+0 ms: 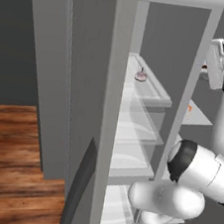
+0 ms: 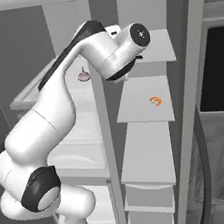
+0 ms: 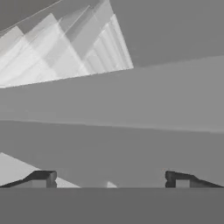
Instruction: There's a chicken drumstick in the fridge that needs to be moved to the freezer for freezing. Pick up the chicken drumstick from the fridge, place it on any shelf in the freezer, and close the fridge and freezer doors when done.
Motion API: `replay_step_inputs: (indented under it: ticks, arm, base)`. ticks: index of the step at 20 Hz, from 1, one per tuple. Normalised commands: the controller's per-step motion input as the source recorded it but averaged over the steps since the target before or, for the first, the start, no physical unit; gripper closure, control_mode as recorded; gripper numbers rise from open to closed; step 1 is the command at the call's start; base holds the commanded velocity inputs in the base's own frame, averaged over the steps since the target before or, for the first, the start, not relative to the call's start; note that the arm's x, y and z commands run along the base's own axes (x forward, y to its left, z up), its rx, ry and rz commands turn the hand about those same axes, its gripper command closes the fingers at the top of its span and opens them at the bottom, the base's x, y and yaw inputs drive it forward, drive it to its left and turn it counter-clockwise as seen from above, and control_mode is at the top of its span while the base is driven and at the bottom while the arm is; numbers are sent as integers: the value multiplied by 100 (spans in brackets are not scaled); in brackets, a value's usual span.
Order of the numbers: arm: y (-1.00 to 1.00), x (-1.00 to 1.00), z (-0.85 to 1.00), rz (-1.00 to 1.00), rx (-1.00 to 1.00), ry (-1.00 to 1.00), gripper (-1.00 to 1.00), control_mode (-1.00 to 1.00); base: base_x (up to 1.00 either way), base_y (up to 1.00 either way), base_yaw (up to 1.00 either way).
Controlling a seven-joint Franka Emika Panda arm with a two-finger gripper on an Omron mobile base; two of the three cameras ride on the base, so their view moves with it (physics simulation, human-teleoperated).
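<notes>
Spreading wide with nothing between them, the gripper fingertips sit at the bottom of the hand view, facing flat grey panels with white ribbed shelving at the upper left. No writing, brand or label readable anywhere. In the right base view the white arm reaches up to the top of the tall grey unit, its wrist at the divider between the two compartments; hand itself hidden there. Fridge, the wider side: white ribbed shelves, and a pinkish round item with a pointed top on an upper shelf, same item in the right base view. Freezer, the narrower side: plain grey shelves; a bright orange curled bit lies on the shelf at mid height, solid grey drawers below. Both doors stand open, fridge door swung left, freezer door edge-on at right. Chicken drumstick: cannot tell where, a tiny reddish speck by the wrist in the left base view is too small to call.
</notes>
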Motion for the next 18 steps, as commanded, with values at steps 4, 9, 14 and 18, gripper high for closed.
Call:
replay_step_inputs:
  ticks: [4, 9, 14, 18]
  arm:
    - [65, -86, 7, -8, -22, -1, -100, -100]
    - [13, -69, 9, -26, -1, -2, -100, -100]
    - [3, -72, 25, -36, 4, 0, -100, -100]
    - [21, -66, 24, -30, 8, -1, -100, -100]
  base:
    - [0, 0, 0]
    - [0, 0, 0]
    - [0, 0, 0]
    - [0, 0, 0]
